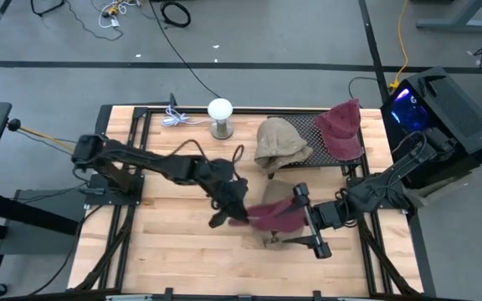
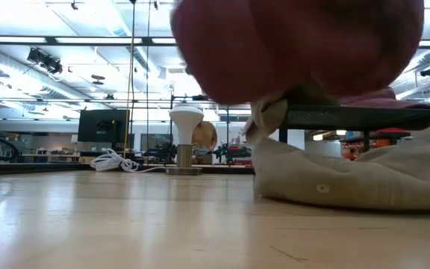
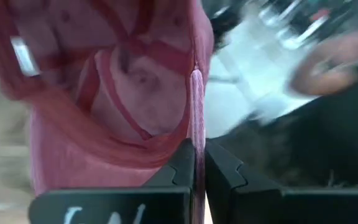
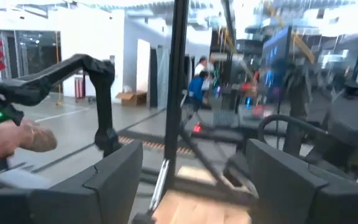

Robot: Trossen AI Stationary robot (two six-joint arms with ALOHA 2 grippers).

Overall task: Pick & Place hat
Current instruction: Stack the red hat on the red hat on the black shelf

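Observation:
A dark red hat [image 1: 273, 216] is in my left gripper [image 1: 239, 211] at the table's middle, lifted off the wood; in the low view the red hat [image 2: 297, 45] fills the top. Beneath it a beige hat [image 2: 349, 175] lies flat on the table, peeking out in the high view as a beige patch [image 1: 270, 241]. My right gripper [image 1: 310, 219] stands open just right of the red hat, and I cannot tell whether it touches it. In the right wrist view its fingers [image 4: 194, 180] are wide apart with nothing between them. My left gripper [image 3: 199, 168] is shut on the red hat's thin edge [image 3: 196, 112], pinched between the two fingers. It comes from the table's left, slanting down. The hat [image 3: 123, 81] hangs open-side toward the wrist camera, lifted clear of the table.
At the far edge a black mesh rack [image 1: 308, 125] carries another beige hat [image 1: 279, 142] and a red cap [image 1: 341, 130]. A white lamp-like stand [image 1: 220, 117] and a white cable [image 1: 174, 119] sit a short way left of it. A person's hand [image 4: 23, 140] shows beyond the table.

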